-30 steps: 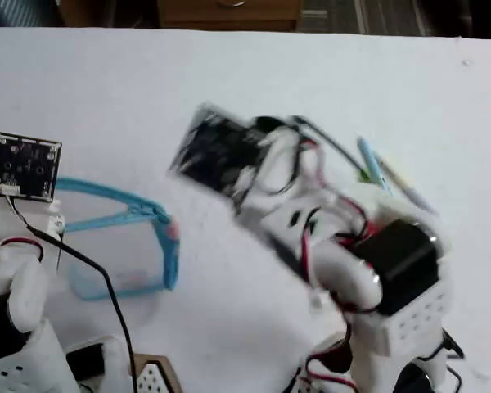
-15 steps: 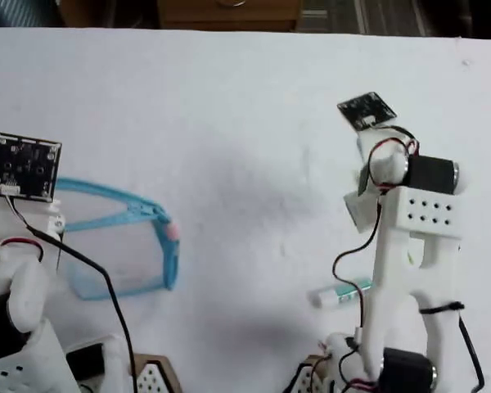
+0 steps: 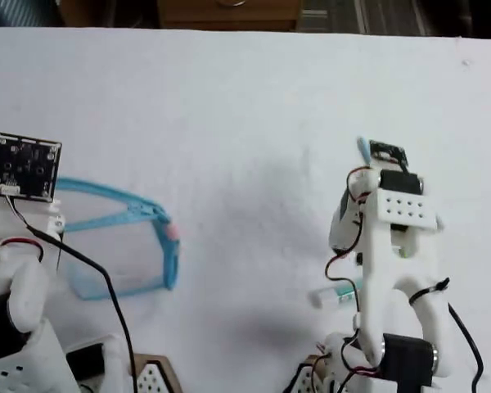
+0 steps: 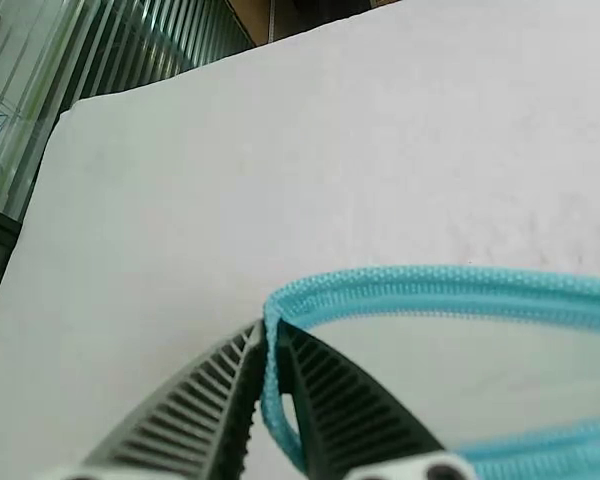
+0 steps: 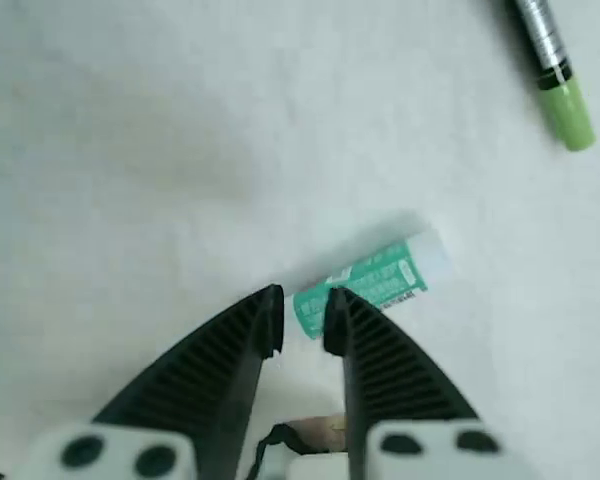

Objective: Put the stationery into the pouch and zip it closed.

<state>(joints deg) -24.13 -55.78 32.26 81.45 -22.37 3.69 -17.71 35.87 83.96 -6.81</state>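
Having swung back, the right gripper (image 5: pixel 302 318), jaws slightly apart, is hovering over one end of the glue stick (image 5: pixel 368 281) on the table (image 3: pixel 229 98), risking squirting it away, while the left gripper (image 4: pixel 270 345) is clamping the pouch (image 4: pixel 440 288).

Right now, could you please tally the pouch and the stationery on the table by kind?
Pouch: 1
Glue stick: 1
Pens: 3, a blue pen, a pale pen and a green-capped pen
Total: 5
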